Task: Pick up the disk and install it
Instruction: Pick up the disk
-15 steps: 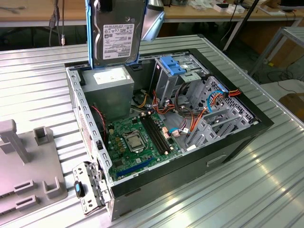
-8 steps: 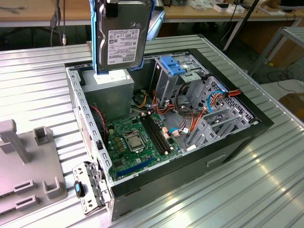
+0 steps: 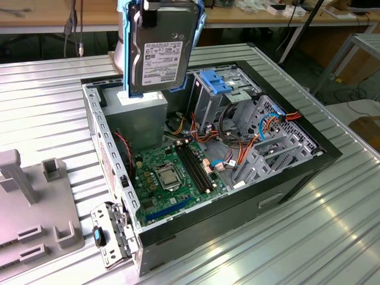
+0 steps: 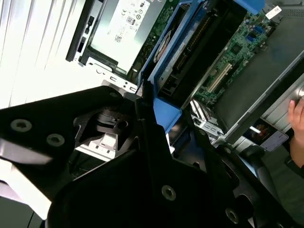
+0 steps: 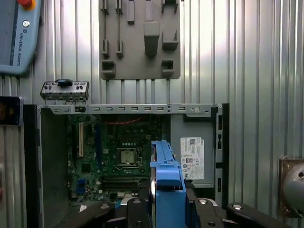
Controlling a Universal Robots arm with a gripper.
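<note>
lab/wkshp | ribbed metal bench (image 3: 47, 95) | open PC case (image 3: 196, 228) | teach pendant (image 5: 16, 42)

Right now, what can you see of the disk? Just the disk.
The disk is a flat grey metal drive with a white label on its face, framed by a bright blue plastic bracket. It hangs upright on edge above the open computer case, not yet in a bay. In the first wrist view it appears edge-on, bracket toward the camera, clamped in the black gripper.

Bright overhead light streaks glare across the ribbed table (image 3: 297, 237), blows it white in the second wrist view, and shadows the computer case's (image 3: 208, 221) interior.
</note>
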